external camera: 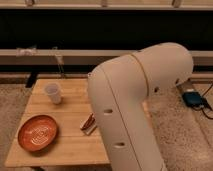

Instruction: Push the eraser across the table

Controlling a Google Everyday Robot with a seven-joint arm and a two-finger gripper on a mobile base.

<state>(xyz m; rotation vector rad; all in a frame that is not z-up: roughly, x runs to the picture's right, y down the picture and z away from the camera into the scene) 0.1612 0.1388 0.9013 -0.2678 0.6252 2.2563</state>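
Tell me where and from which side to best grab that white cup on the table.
Grip the white cup across its side wall near the middle, coming from above or from the table's open left edge: it stands upright, apart from the orange plate. The gripper is out of view behind the arm.

No readable text, label, brand, number or sign is found anywhere in the view. Nothing is printed on the table, and the white cup is left plain too. Only a ring pattern is seen on the orange plate, no lettering. The small reddish thing next to the arm can't be read at all. The big white arm is unmarked apart from a few dark holes. The gripper isn't seen, being hidden behind the arm, so no marking can be reported there either.
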